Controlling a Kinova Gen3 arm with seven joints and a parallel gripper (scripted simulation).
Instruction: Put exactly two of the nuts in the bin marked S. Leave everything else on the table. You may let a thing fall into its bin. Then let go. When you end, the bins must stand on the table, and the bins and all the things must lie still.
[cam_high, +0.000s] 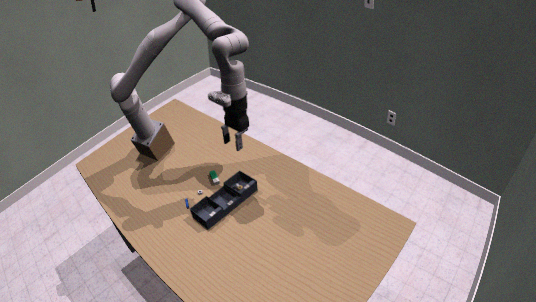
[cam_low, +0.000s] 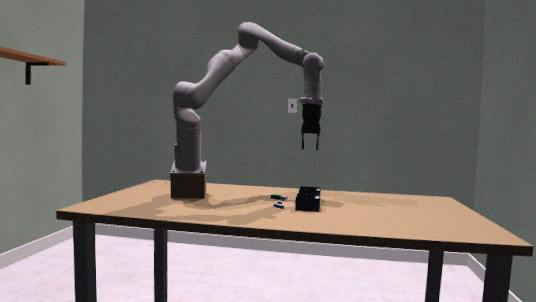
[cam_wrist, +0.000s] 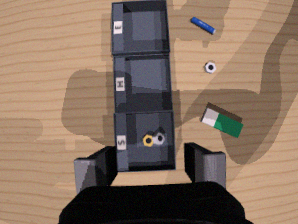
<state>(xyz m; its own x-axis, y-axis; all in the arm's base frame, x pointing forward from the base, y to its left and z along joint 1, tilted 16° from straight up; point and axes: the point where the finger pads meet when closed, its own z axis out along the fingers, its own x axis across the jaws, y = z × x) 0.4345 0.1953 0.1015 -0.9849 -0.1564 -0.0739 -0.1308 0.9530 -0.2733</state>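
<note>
Green walls and pale tiled floor around a wooden table, with a row of three dark bins near its middle as the landmark. High above the row's near end: gripper, fingers spread wide, nothing between them. Inside the nearest bin, seen from the wrist: two small ring-shaped nuts side by side, one yellow nut and one grey nut, touching or nearly so. Beside the row, on the bare wood: a third small pale nut, a blue stick-like piece further along towards the far bin, and a green-and-white block closest to the occupied bin. Judged from this: placing step done, count of two reached as that bin is indeed the one marked S, release made. Next move calls for little, only staying well clear above the bins and touching nothing, leaving the loose nut, blue piece and block on the table. Possible to make out: letters on the white labels along each bin's side, small but clear enough to read, so the S bin confirmed by sight. Middle and far bins apparently without contents in the wrist view, though small pale marks show in them from the top view, nature unclear. Lower part of the nearest bin partly cut off by the gripper body.
</note>
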